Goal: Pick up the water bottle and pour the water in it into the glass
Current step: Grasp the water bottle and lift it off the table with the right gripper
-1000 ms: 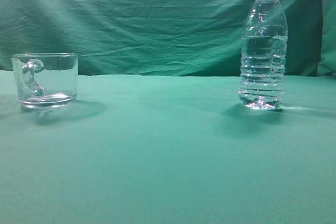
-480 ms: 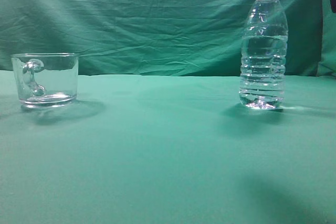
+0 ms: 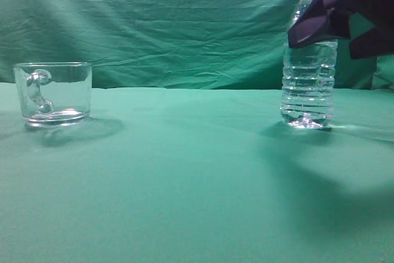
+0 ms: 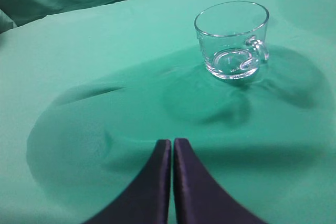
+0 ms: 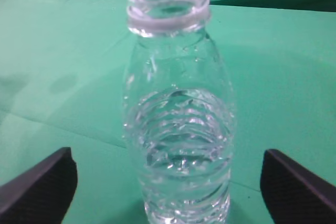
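The water bottle (image 3: 308, 84) stands upright on the green cloth at the right, uncapped, with clear water (image 5: 178, 145) filling its ribbed lower part. My right gripper (image 3: 335, 20) is open, in front of the bottle's upper half; in the right wrist view its jaws (image 5: 168, 182) stand wide on either side of the bottle (image 5: 178, 103) without touching it. The glass (image 3: 54, 93) sits empty at the far left, handle toward the camera. My left gripper (image 4: 172, 145) is shut and empty, above the cloth short of the glass (image 4: 232, 40).
A green cloth (image 3: 184, 183) covers the table and hangs wrinkled as a backdrop (image 3: 172, 23). The right arm casts a shadow on the cloth at the lower right.
My right gripper has come down from the top right corner and now covers the bottle's upper half. Bottle and glass have not moved.
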